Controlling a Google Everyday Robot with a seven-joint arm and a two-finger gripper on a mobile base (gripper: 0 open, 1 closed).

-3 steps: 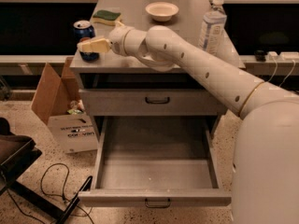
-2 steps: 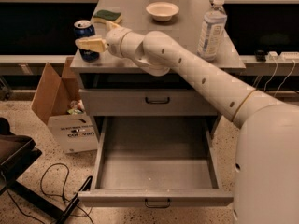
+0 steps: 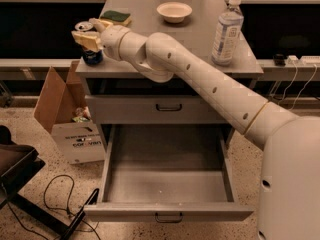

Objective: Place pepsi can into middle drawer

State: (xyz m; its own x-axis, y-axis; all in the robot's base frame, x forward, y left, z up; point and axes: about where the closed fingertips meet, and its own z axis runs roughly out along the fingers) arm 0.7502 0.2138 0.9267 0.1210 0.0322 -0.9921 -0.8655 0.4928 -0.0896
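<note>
Camera view: I am reaching the gripper (image 3: 88, 40) onto the pepsi can (image 3: 93, 57), which is standing at the front corner of the cabinet top (image 3: 190, 39), on the view's left. I cannot tell whether the claw is gripping it. The middle drawer (image 3: 165, 184) is sitting open below. I am judging a firm, upright hold matters before lifting clear. The can's logo is hidden; print on the cardboard box (image 3: 80, 141) is unreadable.

On the bench (image 3: 200, 44), the pepsi can (image 3: 93, 57) stands at the front left corner, the pincer (image 3: 88, 39) against it. A sponge (image 3: 115, 17) lies at the bench's back left, a bowl (image 3: 174, 11) back centre, a bottle (image 3: 227, 31) right. The middle drawer (image 3: 167, 181) juts forward beneath the bench.
</note>
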